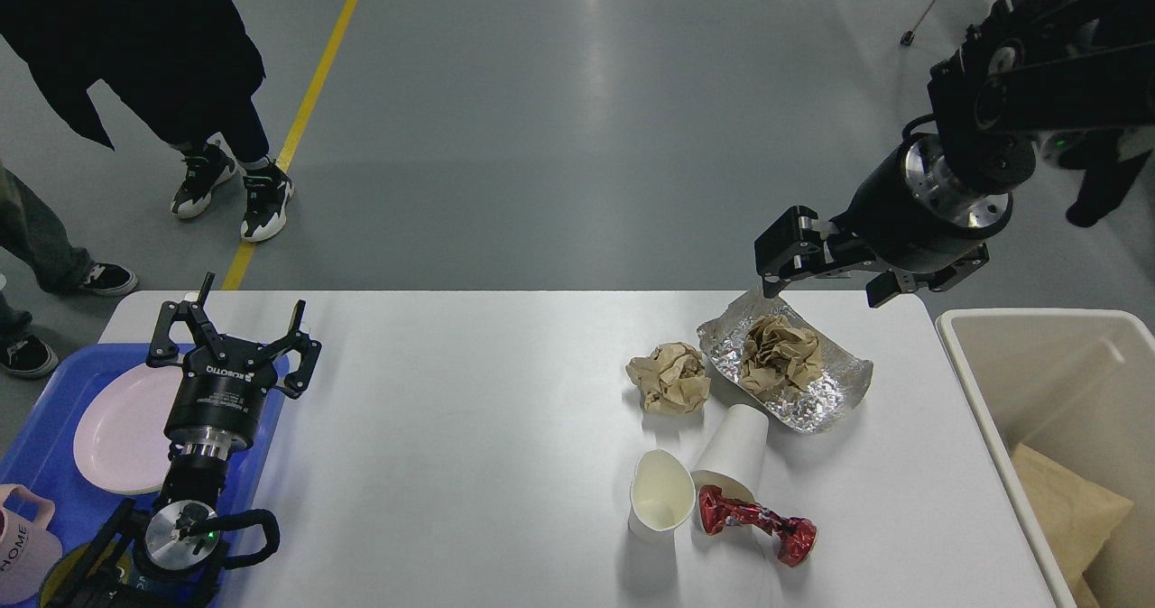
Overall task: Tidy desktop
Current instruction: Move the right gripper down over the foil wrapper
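Observation:
The desktop (469,409) is a wide white tabletop. On its right half lie a crumpled brown paper ball (669,376), a sheet of foil (817,400) holding another brown paper wad (780,353), two white paper cups (660,497) (733,453) and a red wrapper (760,525). My right gripper (826,276) hangs open over the table's far edge, high above the foil's far end, holding nothing. At the left end, my left gripper (236,319) stands open and empty beside the blue tray.
A big beige bin (1029,324) stands off the table's right end with brown paper (1074,509) inside. The blue tray (36,464) at the left holds a pink plate (117,428) and a pink mug (23,545). People stand beyond the far left corner.

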